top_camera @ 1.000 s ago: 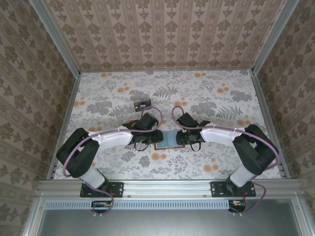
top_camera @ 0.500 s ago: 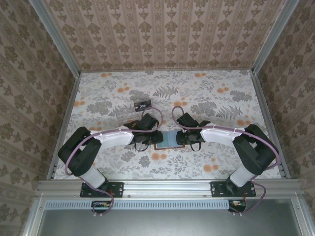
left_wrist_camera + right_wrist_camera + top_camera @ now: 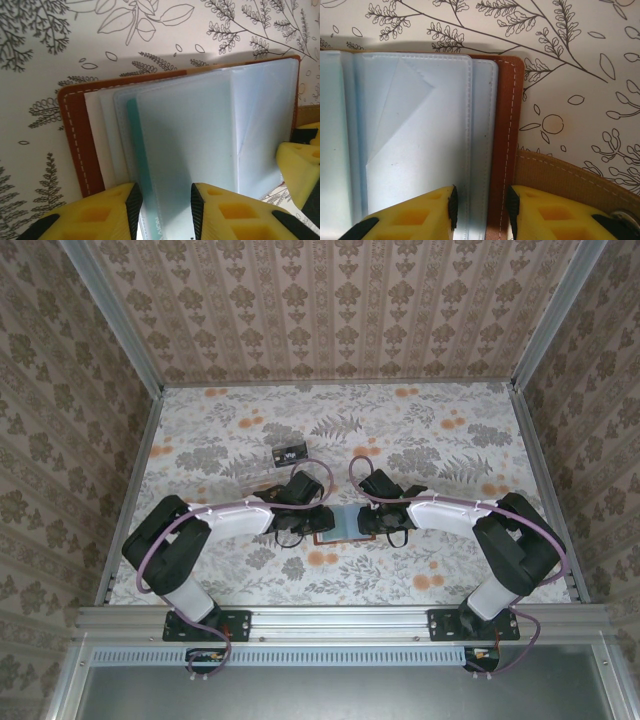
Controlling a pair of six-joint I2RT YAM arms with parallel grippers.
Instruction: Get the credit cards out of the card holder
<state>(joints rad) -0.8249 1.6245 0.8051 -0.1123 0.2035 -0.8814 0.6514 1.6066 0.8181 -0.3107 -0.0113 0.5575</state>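
Floral tabletop (image 3: 440,440), wallpapered enclosure. The card holder (image 3: 343,523) lies open and flat at centre, between the two arms. Left jaws are partly open, tips astride the clear sleeves and the edge of a teal card (image 3: 136,150). Right jaws are partly open astride the holder's right margin. Neither visibly pinches anything. Risks: closing the left jaws may catch sleeve together with card and drag the whole holder. If the right tips fail to pin the leather, the holder may slide or fold shut.
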